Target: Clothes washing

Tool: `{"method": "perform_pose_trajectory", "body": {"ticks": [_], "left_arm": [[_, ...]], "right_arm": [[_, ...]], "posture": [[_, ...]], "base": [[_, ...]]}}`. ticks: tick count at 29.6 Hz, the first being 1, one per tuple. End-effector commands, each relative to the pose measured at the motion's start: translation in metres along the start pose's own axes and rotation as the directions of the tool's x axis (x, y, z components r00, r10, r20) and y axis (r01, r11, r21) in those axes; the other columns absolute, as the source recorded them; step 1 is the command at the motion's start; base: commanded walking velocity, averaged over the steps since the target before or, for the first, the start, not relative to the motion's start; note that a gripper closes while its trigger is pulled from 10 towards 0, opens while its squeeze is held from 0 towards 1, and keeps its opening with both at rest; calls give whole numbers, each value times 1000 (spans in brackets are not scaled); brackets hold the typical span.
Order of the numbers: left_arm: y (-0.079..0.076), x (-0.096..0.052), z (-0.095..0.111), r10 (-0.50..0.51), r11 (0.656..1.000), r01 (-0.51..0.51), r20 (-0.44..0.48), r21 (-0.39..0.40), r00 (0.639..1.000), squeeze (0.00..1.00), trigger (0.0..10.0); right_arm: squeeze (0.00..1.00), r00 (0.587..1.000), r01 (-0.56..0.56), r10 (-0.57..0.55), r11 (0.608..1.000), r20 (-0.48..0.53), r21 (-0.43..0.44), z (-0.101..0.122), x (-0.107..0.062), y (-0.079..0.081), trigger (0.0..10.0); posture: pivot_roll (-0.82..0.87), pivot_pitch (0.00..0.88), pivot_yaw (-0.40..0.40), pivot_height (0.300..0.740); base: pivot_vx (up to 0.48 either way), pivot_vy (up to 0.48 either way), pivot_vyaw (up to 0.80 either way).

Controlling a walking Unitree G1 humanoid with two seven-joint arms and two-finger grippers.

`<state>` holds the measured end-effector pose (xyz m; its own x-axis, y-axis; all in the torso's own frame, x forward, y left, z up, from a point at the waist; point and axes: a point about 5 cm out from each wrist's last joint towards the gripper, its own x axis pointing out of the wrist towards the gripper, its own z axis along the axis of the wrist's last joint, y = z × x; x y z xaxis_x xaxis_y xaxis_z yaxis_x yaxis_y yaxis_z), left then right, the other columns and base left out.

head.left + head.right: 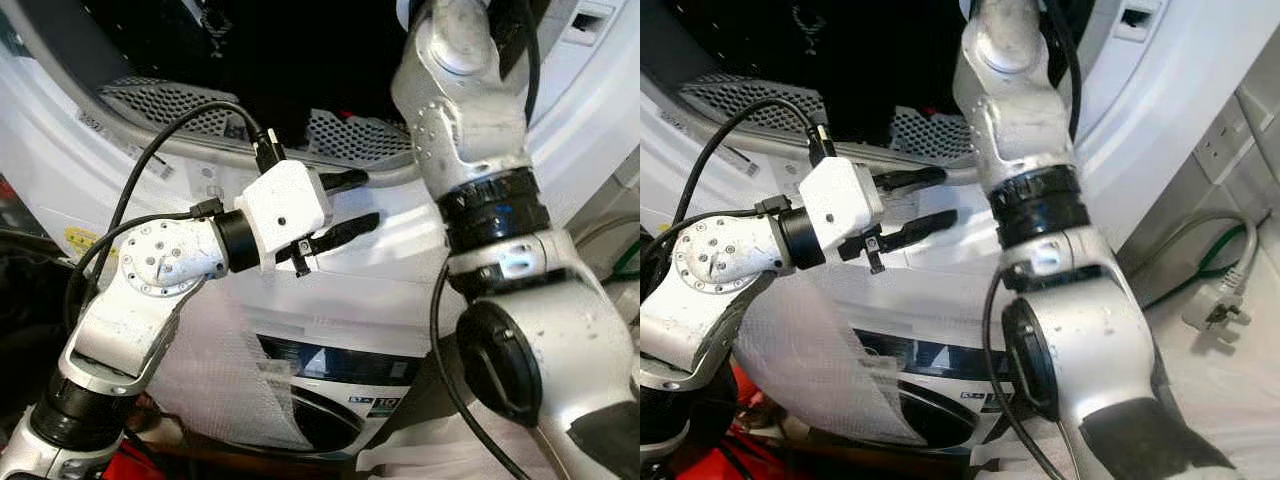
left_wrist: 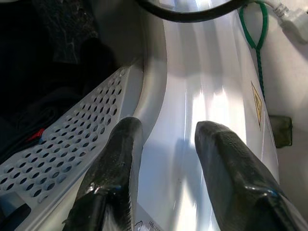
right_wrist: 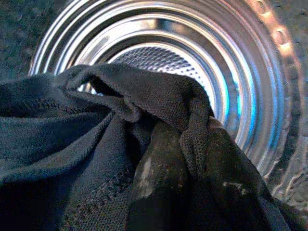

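**Right arm deep in the drum with a dark garment**

The washing machine (image 1: 380,240) takes up most of the head views, its white front panel running across the middle and its round door opening at 12 o'clock. Inside, the steel drum (image 3: 240,72) shows ribbed and shiny in the right wrist view, its axis running straight ahead of that gripper, away from the robot.

The right arm (image 1: 470,110) reaches up through the opening. Its right gripper (image 3: 187,159) is wrapped in the dark garment (image 3: 72,144); the fingers look clamped on a fold of it, the cloth bunched over and around them. So the garment hangs at the drum mouth, the drum's back wall lying directly beyond it. Judging from that, the coming move is a push further in along the drum axis and then a release.

The left gripper (image 1: 345,205) hovers just above the image centre, fingers apart and holding nothing, just outside the perforated door rim (image 2: 72,149), pointing sideways along the front panel. The right arm is clearly the nearer one to the load.
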<state>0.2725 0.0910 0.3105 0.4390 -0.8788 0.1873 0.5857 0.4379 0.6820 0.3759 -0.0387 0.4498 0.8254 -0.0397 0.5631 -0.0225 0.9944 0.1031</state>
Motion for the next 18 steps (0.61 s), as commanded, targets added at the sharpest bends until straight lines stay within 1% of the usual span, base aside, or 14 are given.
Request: {"method": "perform_pose_trajectory", "body": {"ticks": [1, 4, 5, 6, 7, 8, 10, 11, 12, 15, 17, 18], "left_arm": [[12, 1, 16, 53, 998, -54, 70, 12, 996, 0, 10000], [18, 0, 22, 83, 997, -83, 101, -9, 991, 0, 10000], [20, -1, 26, 95, 995, -93, 116, -19, 989, 0, 10000], [20, -1, 26, 95, 995, -93, 116, -19, 989, 0, 10000], [23, -3, 29, 108, 994, -105, 131, -33, 985, 0, 10000], [24, -4, 30, 114, 993, -110, 138, -40, 984, 0, 10000], [25, -4, 31, 123, 992, -118, 142, -44, 982, 0, 10000], [25, -4, 31, 123, 992, -118, 141, -44, 982, 0, 10000], [25, -4, 31, 124, 992, -119, 140, -46, 982, 0, 10000], [24, -3, 32, 124, 992, -118, 140, -54, 982, 0, 10000], [24, -3, 32, 124, 992, -117, 137, -55, 983, 0, 10000], [24, -4, 32, 123, 992, -116, 132, -58, 984, 0, 10000]], "right_arm": [[0, 1000, -6, 6, 1000, -5, -18, -1, 1, 4, 10000], [0, 992, -86, 78, 993, -95, -84, -19, -2, 11, 10000], [0, 982, -160, 142, 976, -127, -147, -29, -5, 17, 10000], [0, 982, -160, 142, 976, -127, -147, -29, -5, 17, 10000], [0, 960, -259, 224, 937, -167, -233, -40, -9, 24, 10000], [0, 946, -305, 260, 915, -192, -264, -46, -12, 27, 10000], [0, 937, -321, 265, 910, -226, -264, -55, -14, 25, 10000], [804, 922, -358, 299, 900, -245, -248, -58, -15, 28, 10000], [1000, 914, -372, 316, 903, -255, -216, -58, -15, 28, 10000], [1000, 896, -410, 356, 893, -265, -186, -57, -14, 29, 10000], [1000, 884, -417, 376, 903, -279, -104, -54, -12, 26, 10000], [1000, 867, -439, 410, 897, -285, -45, -49, -9, 22, 10000]], "posture": [[227, 150, -144, 740], [227, 148, -147, 740], [227, 148, -147, 740], [227, 148, -147, 740], [230, 147, -151, 740], [230, 147, -151, 740], [228, 147, -152, 740], [228, 147, -152, 740], [226, 148, -151, 740], [222, 148, -150, 740], [221, 149, -150, 740], [219, 151, -151, 740]], "base": [[0, 0, 0], [0, 0, 0], [0, 0, 0], [0, 0, 0], [0, 0, 0], [0, 0, 0], [0, 0, 0], [0, 0, 0], [0, 0, 0], [0, 0, 0], [0, 0, 0], [0, 0, 0]]}}
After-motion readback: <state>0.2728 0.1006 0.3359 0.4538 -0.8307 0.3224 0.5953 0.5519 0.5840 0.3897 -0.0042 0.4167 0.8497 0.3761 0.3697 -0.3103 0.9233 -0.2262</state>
